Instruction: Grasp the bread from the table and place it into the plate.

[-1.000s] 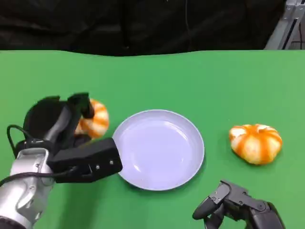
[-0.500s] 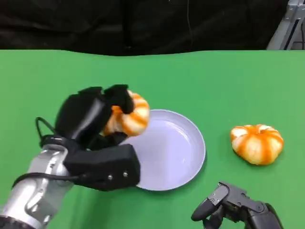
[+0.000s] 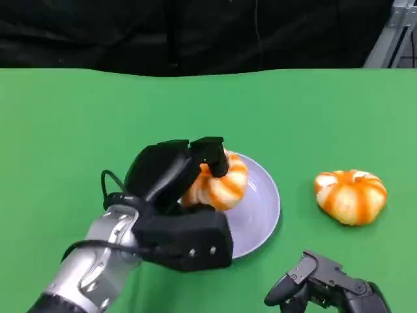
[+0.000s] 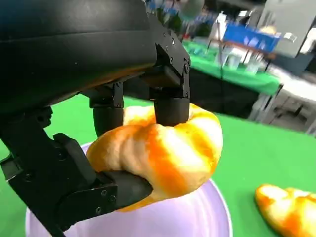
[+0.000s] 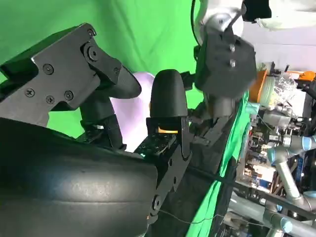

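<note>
- The green table (image 3: 78, 111) fills the head view.
- The lilac plate (image 3: 264, 205) sits near its centre.
- The left hand (image 3: 172, 171) reaches in from seven o'clock, fingers wrapped round an orange-striped bread (image 3: 221, 182) — held over the plate's middle.
- The second bread (image 3: 350, 195) lies on the cloth at the plate's three o'clock, apart from it.
- The right hand (image 3: 326, 287) rests at five o'clock, fingers curled, holding nothing.
</note>
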Controlling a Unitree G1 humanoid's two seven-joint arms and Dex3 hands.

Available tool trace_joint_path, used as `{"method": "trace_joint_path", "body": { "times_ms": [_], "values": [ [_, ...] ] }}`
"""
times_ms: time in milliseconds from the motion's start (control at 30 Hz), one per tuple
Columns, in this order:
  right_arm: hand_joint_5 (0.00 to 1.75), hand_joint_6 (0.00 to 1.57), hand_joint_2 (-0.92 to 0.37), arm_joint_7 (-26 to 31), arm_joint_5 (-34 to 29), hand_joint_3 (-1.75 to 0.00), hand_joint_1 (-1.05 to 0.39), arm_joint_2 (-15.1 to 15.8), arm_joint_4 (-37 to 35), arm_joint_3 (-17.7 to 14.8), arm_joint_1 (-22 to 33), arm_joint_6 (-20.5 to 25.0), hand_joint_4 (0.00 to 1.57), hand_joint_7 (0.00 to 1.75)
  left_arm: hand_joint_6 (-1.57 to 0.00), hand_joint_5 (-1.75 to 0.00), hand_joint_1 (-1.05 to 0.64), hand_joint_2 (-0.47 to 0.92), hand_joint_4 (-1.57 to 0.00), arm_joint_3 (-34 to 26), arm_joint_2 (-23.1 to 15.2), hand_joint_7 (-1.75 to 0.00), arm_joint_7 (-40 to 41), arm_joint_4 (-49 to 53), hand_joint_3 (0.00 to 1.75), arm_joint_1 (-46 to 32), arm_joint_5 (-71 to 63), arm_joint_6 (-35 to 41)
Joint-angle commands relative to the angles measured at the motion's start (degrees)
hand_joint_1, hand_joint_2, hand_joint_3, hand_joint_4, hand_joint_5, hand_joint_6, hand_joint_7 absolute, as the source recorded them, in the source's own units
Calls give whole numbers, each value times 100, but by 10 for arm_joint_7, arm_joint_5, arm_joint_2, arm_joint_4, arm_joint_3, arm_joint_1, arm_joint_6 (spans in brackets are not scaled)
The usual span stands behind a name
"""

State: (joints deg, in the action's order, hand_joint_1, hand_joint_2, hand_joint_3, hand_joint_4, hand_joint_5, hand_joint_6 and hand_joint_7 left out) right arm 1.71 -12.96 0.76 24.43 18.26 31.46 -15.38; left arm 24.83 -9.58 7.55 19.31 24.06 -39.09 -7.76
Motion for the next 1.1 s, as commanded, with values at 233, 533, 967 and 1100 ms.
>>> {"method": "trace_joint_path", "body": {
  "times_ms": [233,533,967,1100],
  "values": [
    [164,67,-47,-3,13,-119,-5,3,25,5,10,15,65,132,-10,-81,-50,90,-3,23,-29,-49,-138,-36,17,26,-12,59],
    [165,67,-51,3,9,-114,-7,2,-1,0,-3,0,65,134,-11,-46,-72,92,0,55,-80,-30,-277,-67,31,44,-49,85],
    [167,65,-51,2,24,-114,-6,-7,-18,-3,-19,5,64,136,-29,-62,-63,92,-10,21,-98,-23,-263,-88,30,25,-13,37],
    [166,66,-50,2,30,-115,-5,-8,-33,-12,-29,-2,65,137,-53,-96,-39,92,-31,-74,-78,-39,-163,-135,25,-63,89,-39]
  ]
}}
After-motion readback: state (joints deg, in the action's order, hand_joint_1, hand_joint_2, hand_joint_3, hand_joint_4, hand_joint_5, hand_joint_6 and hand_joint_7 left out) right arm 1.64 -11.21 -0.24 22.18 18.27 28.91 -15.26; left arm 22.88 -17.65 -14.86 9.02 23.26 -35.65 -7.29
